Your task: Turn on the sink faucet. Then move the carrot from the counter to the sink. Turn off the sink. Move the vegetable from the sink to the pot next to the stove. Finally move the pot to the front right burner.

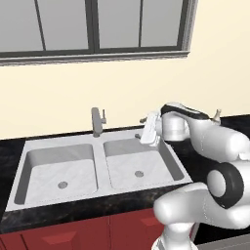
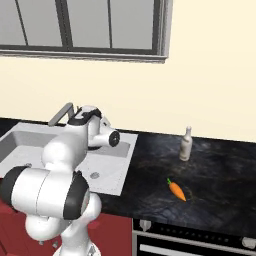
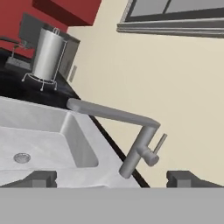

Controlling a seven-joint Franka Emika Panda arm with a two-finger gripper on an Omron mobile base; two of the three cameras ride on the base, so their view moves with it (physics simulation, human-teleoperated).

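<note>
Left base view: the light grey double-basin sink (image 1: 97,168) is set in the glossy black marbled counter (image 1: 10,149) above red cabinet fronts. The short grey metal faucet post with its thin lever (image 1: 97,121) stands at the rear rim, behind the divider between the two basins. The white arm's two-finger gripper (image 1: 145,128) hangs over the rear right corner of the right basin, well to the right of the faucet and apart from it.

Right base view: the small orange carrot with green stem tip (image 2: 176,189) lies on the black counter right of the sink, nearer the front edge. A pale slim bottle (image 2: 185,144) stands upright behind it, near the wall.

Hand view: the faucet's long spout reaches out over a basin. Both dark fingertips (image 3: 41,178) stand far apart, jaws fully spread, gripping nothing.
</note>
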